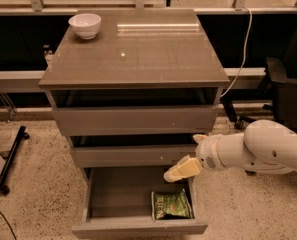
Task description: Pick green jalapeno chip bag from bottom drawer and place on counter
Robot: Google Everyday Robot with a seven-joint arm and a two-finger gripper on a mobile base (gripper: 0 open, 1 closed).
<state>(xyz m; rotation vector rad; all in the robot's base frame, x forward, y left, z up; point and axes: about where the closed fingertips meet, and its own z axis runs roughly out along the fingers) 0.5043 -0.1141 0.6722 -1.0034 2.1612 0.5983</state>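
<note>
Camera view: the gripper (182, 169) hovers over the right side of the open bottom drawer (118, 196), its fingers wide open and holding nothing. The green jalapeno chip bag (172, 205) lies flat in the drawer's front right corner, below the fingertips and slightly forward of them, its long axis across the drawer.

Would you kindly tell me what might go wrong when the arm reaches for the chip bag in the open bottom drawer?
The green jalapeno chip bag lies flat in the front right corner of the bottom drawer, so the gripper, hovering above it, may strike the drawer wall or pinch only a slippery edge. The middle drawer front is right beside the gripper; lifting toward the counter might clip it.
</note>
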